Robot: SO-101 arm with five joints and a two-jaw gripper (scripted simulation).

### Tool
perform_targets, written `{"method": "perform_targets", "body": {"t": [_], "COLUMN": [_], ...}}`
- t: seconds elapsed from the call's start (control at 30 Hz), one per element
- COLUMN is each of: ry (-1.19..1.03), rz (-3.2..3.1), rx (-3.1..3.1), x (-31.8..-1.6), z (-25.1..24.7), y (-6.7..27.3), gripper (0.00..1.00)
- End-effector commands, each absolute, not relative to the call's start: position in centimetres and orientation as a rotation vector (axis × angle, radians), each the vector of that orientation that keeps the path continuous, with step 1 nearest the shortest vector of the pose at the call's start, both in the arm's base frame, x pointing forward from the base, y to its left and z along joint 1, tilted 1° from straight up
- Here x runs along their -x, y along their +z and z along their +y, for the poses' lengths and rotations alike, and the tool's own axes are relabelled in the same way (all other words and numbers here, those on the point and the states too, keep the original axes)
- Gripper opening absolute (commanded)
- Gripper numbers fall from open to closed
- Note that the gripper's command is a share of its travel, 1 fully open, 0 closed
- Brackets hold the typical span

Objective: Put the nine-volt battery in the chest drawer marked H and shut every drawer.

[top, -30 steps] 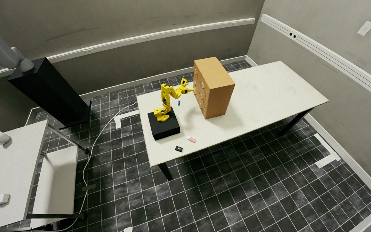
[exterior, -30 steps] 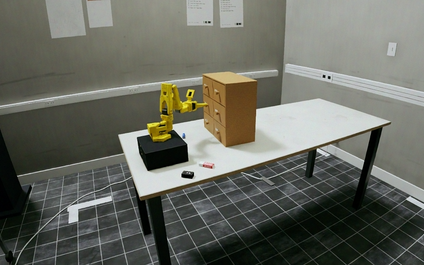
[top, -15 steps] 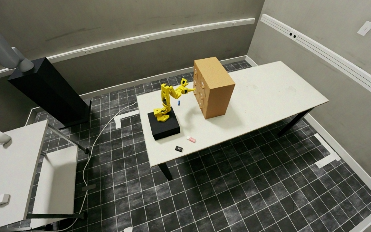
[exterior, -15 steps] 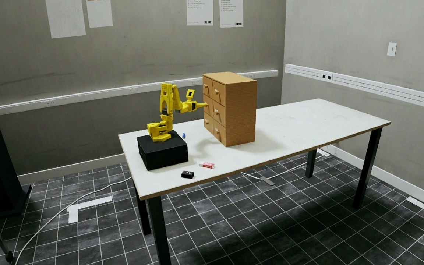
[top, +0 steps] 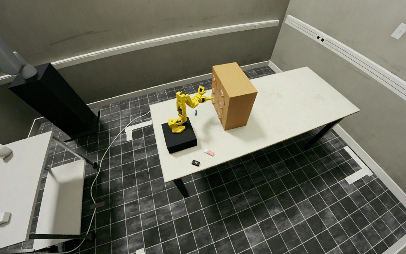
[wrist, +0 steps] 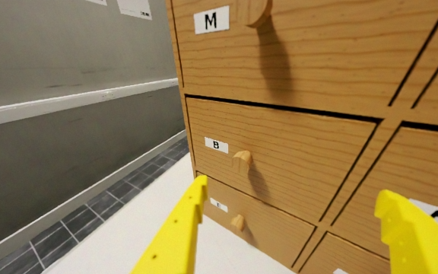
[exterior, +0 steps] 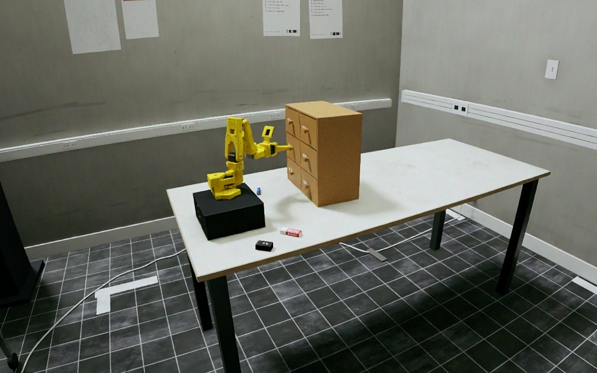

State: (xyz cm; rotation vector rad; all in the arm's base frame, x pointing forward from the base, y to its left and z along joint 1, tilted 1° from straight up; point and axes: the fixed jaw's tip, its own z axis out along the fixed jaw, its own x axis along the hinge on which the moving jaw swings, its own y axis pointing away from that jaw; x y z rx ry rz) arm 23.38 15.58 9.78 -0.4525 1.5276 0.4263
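The black block with small white marks (top: 195,163) (exterior: 264,245), which looks like the nine-volt battery, lies on the table near its front edge. The chest (top: 240,110) (exterior: 338,153) stands upright, all visible drawers shut. The drawer marked H (wrist: 424,164) (exterior: 309,159) is in the middle row of the column nearer the front edge; the right finger partly covers it in the wrist view. My gripper (wrist: 293,186) (top: 213,98) (exterior: 290,147) is open and empty, in front of the chest's middle row. Drawer B (wrist: 287,141) lies ahead between the fingers. I cannot tell whether a fingertip touches the chest.
A red and white block (top: 209,152) (exterior: 291,232) lies near the battery. A small blue object (top: 195,112) (exterior: 258,190) lies between the arm's black base (top: 182,143) (exterior: 233,221) and the chest. Drawer M (wrist: 329,49) is above drawer B, with another drawer below, their knobs sticking out.
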Motion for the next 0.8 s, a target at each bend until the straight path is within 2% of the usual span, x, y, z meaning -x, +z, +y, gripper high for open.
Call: {"method": "perform_targets", "body": {"t": [0.0, 0.77], "ry": [0.438, 0.385], "rz": [1.531, 1.762], "rx": [0.451, 0.523], "x": [-23.4, -22.8], "z": [15.8, 15.3], "y": [9.8, 8.5], "gripper": [0.5, 0.5]}}
